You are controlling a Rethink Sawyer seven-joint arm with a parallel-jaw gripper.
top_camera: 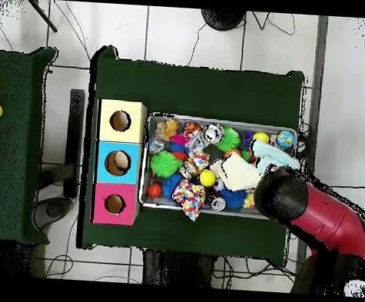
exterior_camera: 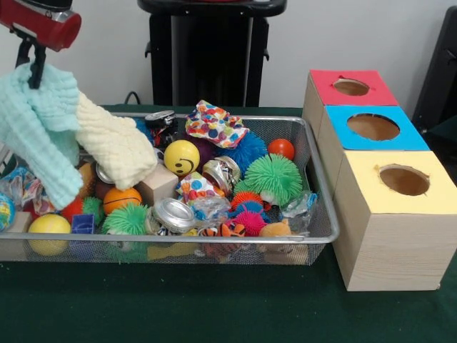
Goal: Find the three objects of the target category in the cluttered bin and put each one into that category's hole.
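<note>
The silver wire-mesh bin (exterior_camera: 319,187) is full of mixed toys; it also shows in the overhead view (top_camera: 218,121). My gripper (exterior_camera: 33,75) hangs above the bin's left end, shut on a mint-green cloth (exterior_camera: 39,128) that droops over the bin's edge. A cream-yellow cloth (exterior_camera: 114,146) trails from the same spot down onto the toys. Three wooden boxes with round holes stand right of the bin: red top (exterior_camera: 350,87), blue top (exterior_camera: 373,127), yellow top (exterior_camera: 403,180). In the overhead view the red arm (top_camera: 320,216) covers the gripper, and the mint cloth (top_camera: 274,156) shows beside it.
In the bin lie a yellow smiley ball (exterior_camera: 181,157), a green spiky ball (exterior_camera: 275,179), a spotted cloth (exterior_camera: 214,123), an orange ball (exterior_camera: 281,148), metal tins (exterior_camera: 173,213) and a wooden block (exterior_camera: 158,184). Green felt (exterior_camera: 214,300) covers the table. A black pedestal (exterior_camera: 207,50) stands behind.
</note>
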